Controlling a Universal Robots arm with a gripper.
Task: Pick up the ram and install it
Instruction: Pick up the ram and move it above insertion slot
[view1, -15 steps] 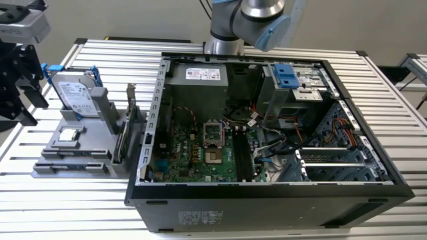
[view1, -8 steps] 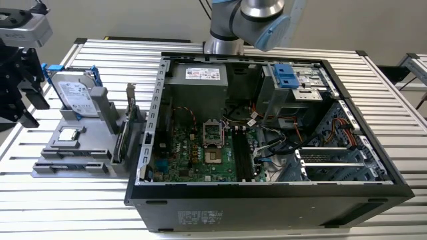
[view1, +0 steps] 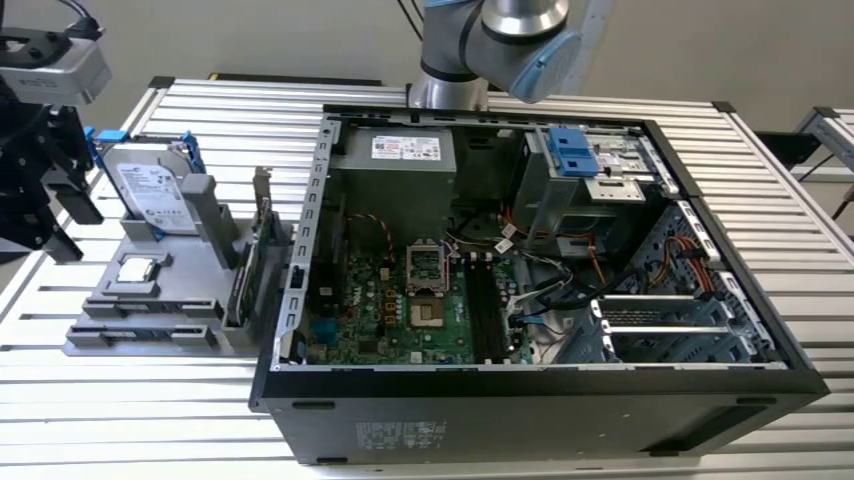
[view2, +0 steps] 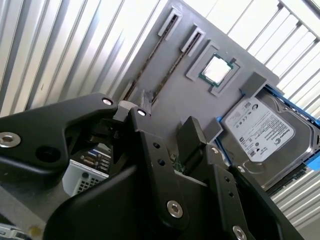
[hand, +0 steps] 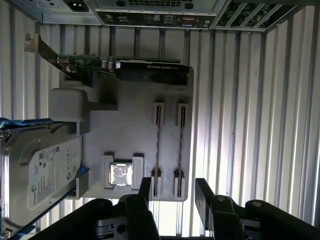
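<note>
Two ram sticks (hand: 158, 145) (hand: 181, 145) stand on edge in parallel slots of a grey parts fixture (hand: 135, 125). They show as thin dark strips, and also in the second wrist view as ram sticks (view2: 150, 82). My gripper (hand: 174, 196) hangs open above the near end of those slots, one black finger (hand: 145, 192) to each side, nothing held. In the exterior view the black wrist assembly (view1: 34, 150) sits over the fixture (view1: 147, 320) at that view's left. The open computer case (view1: 534, 250) shows dark memory slots (view1: 483, 315) on its motherboard.
The fixture also carries a silver hard drive with blue rails (hand: 42, 170), a processor chip (hand: 121, 175) and an expansion card with a metal bracket (hand: 115, 67). The case's rear panel (hand: 150, 15) lies just past the card. Everything rests on a ribbed aluminium table (view1: 200, 110).
</note>
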